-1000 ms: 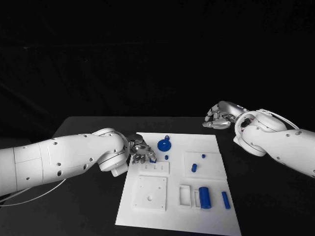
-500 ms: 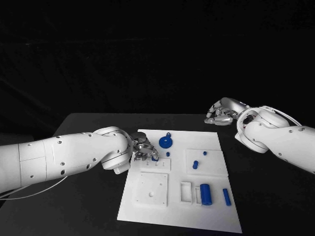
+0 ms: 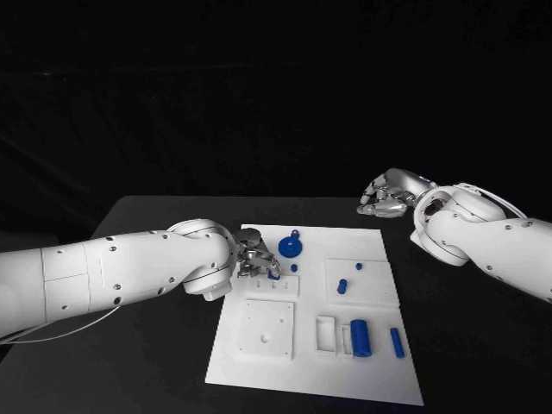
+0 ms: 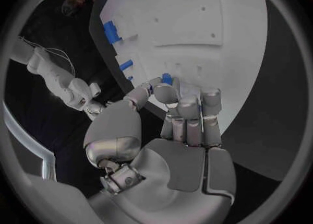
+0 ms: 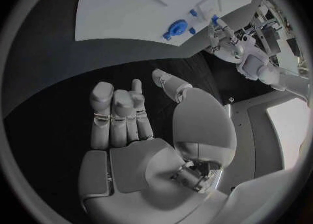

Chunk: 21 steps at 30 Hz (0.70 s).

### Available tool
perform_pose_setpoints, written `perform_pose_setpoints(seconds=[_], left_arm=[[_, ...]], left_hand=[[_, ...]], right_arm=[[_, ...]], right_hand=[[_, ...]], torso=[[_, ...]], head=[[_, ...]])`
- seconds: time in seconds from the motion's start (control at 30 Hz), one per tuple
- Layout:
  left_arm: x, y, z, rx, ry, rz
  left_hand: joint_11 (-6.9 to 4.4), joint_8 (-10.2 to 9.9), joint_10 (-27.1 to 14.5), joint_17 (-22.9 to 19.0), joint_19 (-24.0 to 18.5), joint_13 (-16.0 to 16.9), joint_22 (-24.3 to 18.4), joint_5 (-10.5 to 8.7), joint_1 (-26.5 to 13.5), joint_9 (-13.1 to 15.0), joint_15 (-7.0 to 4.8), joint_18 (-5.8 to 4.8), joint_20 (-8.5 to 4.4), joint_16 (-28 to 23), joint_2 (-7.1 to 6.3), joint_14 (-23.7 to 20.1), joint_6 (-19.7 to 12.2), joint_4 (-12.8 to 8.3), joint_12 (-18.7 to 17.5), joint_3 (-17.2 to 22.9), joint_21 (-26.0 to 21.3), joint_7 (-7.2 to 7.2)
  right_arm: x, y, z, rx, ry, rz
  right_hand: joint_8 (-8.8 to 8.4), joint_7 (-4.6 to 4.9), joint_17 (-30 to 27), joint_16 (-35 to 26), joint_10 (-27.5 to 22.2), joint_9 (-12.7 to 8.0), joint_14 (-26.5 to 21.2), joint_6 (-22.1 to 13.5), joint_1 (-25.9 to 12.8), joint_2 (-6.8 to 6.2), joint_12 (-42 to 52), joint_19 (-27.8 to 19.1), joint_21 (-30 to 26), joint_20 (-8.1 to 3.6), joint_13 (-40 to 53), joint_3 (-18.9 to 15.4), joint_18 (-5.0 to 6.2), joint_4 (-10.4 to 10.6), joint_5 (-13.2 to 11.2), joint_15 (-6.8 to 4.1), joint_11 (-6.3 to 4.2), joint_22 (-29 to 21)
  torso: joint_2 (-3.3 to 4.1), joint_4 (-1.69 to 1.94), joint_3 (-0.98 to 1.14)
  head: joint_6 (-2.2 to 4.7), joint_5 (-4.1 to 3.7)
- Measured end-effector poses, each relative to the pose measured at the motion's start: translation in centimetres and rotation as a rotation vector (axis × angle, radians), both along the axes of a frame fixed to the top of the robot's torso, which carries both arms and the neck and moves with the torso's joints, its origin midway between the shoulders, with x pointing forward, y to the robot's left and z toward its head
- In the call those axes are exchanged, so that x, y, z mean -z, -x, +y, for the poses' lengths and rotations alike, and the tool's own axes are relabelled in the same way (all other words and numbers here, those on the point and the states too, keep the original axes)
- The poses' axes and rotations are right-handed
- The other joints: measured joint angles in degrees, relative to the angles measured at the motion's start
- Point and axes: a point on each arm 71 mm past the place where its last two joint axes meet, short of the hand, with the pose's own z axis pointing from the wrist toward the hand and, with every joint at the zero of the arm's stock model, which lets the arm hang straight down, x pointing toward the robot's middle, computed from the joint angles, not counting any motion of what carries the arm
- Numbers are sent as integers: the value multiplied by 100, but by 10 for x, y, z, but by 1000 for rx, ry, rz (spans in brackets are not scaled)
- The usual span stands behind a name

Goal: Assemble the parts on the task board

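Note:
The white task board lies mid-table. My left hand hovers over its left edge by the small slotted block, pinching a small blue part between thumb and fingertip. On the board lie a blue round disc, a short peg, a tiny stud, a thick cylinder and a slim rod. My right hand hangs over the table's far right, off the board, its fingers curled in with nothing in them.
A square white plate with a hole and two rectangular pockets occupy the board's near half. The black table surrounds the board. From the right wrist the board and the disc show beyond the curled fingers.
The whole view has shifted slightly. My left hand has edged a little further over the board's left edge with the blue part; the right hand keeps its pose.

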Motion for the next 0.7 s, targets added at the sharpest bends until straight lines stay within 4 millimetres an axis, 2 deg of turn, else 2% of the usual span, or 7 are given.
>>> perform_pose_setpoints(seconds=[0.17, 0.27, 0.37, 0.53, 0.57, 0.63, 0.7], left_arm=[[1, -1, 1, 6, -17, -3], [2, -1, 1, 8, -23, -1], [3, -2, 2, 11, -29, 4], [5, -1, 2, 17, -34, 15], [5, -1, 2, 18, -35, 16], [6, -1, 2, 19, -37, 20], [7, -1, 2, 21, -39, 22]], left_hand=[[0, 0, 0, -36, 0, 1, 12, 40, -47, 52, 0, 0, 0, 33, 47, 1, 1, 0, 57, 0, 0, -1], [0, 0, 0, -61, 0, 1, 22, 0, -72, 79, 1, 0, 0, 78, 72, 1, 1, 1, 89, 1, 0, -1], [0, 0, 0, -107, 0, 0, 34, -392, -163, 79, -1, 0, 0, 122, 163, 0, 2, 65, 147, -63, 0, -2], [-1, 0, 1, -125, -1, -8, 38, -494, -174, 79, -24, 0, 0, 122, 173, -18, 3, 79, 162, -76, 0, -3], [-1, 0, 1, -133, -1, -11, 42, -542, -174, 79, -33, 0, 0, 122, 173, -9, 3, 79, 162, -75, 0, -3], [-1, 0, 1, -157, -1, -28, 58, -777, -174, 79, -42, 0, 0, 167, 173, -1, 3, 109, 189, -102, 0, -3], [-1, 0, 1, -170, -1, -31, 58, -873, -175, 80, -42, 0, 0, 167, 174, -1, 4, 114, 189, -106, 0, -4]], right_arm=[[0, 0, 0, -1, 0, 0], [0, 0, 1, -1, 0, 1], [0, 0, 1, -1, 0, 1], [0, 0, 1, 0, 0, 2], [0, 0, 1, 0, 0, 2], [0, -1, 1, -1, 0, 2], [0, -1, 2, -2, 0, 3]], right_hand=[[0, -4, 6, 0, -15, 0, 0, 3, 0, 0, 0, 0, 0, 0, 0, -22, 0, 9, 76, 0, -15, 0], [0, 1, 6, 0, -32, 0, -1, -3, 0, 0, 1, 0, -7, 1, -6, -32, 0, 0, 101, 1, -9, 0], [0, 1, 12, 0, -42, 0, -9, -23, 0, 0, 1, -19, -23, 19, -6, -31, 0, 0, 166, 8, 0, 0], [0, 1, 12, 0, -42, 6, -9, -23, 0, 0, 1, -19, -23, 20, -13, -48, 0, -17, 232, 9, -1, 0], [0, 1, 13, -17, -42, 6, -9, -23, 0, 0, 1, -19, -23, 20, -13, -48, 0, -17, 232, 9, -1, 0], [0, 0, 17, -23, -42, 6, -9, -24, 0, 0, 1, -19, -23, 20, -13, -56, 0, -9, 266, 9, -1, 0], [0, -8, 17, -23, -42, 6, -9, -32, 0, 0, 1, -20, -23, 20, -13, -64, 0, -1, 298, 9, -1, 0]], torso=[[0, 3, 1], [0, 3, 0], [0, 3, -3], [0, 3, -2], [0, 3, -3], [0, 7, -5], [0, 7, -4]], head=[[-20, 3], [-26, 3], [-41, 4], [-54, -2], [-58, -3], [-68, -8], [-75, -9]])
